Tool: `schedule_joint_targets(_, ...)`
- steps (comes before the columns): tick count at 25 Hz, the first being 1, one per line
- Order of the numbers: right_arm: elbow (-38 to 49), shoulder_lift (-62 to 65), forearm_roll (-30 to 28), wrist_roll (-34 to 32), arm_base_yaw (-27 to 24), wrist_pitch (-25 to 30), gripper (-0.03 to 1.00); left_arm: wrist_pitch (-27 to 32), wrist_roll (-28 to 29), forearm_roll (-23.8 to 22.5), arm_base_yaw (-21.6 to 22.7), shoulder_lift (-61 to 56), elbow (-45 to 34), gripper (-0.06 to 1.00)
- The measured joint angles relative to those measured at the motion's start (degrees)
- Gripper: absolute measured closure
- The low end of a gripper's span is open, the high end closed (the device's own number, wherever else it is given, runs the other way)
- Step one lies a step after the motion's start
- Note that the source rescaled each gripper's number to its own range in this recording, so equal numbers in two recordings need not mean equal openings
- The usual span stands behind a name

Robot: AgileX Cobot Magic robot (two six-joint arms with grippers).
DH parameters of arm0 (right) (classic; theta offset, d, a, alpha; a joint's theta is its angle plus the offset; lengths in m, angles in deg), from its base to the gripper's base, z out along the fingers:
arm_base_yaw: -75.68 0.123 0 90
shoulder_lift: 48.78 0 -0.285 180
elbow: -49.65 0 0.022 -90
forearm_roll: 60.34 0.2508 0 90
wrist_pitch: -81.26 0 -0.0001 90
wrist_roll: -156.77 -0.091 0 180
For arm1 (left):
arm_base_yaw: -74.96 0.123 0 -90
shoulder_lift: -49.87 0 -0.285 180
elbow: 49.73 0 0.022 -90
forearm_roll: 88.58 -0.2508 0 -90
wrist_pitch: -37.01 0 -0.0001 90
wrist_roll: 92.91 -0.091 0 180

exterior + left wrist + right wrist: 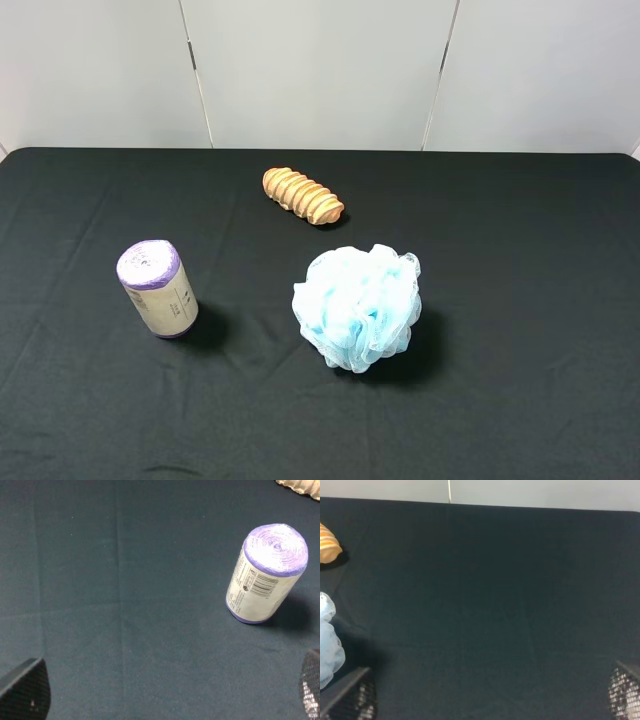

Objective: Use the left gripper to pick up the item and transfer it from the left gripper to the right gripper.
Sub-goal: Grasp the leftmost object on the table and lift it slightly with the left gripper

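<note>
The item, a small roll [158,289] with purple ends and a cream printed label, stands upright on the black table at the left. It also shows in the left wrist view [266,575], standing with its barcode facing the camera. My left gripper [170,695] is open and empty, well short of the roll, with only its fingertips [27,690] in view. My right gripper [492,695] is open and empty over bare cloth, with its fingertips [625,692] at the frame's corners. Neither gripper shows in the exterior high view.
A ribbed tan wooden piece [302,195] lies at the back centre; its end shows in the right wrist view [327,545]. A fluffy light-blue mesh sponge [358,305] sits at the centre, right of the roll. The black cloth [520,260] covers the table up to the white wall.
</note>
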Motion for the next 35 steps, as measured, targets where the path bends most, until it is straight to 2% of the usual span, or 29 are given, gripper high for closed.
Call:
schedule_joint_targets(31,0.0,0.0,0.0,0.0,0.0,0.0,-0.03,0.0,0.1,0.0,0.0,0.0,0.0,-0.06)
schedule_joint_targets(35,0.0,0.0,0.0,0.0,0.0,0.0,-0.03,0.4,0.1,0.0,0.0,1.8,2.1,-0.06)
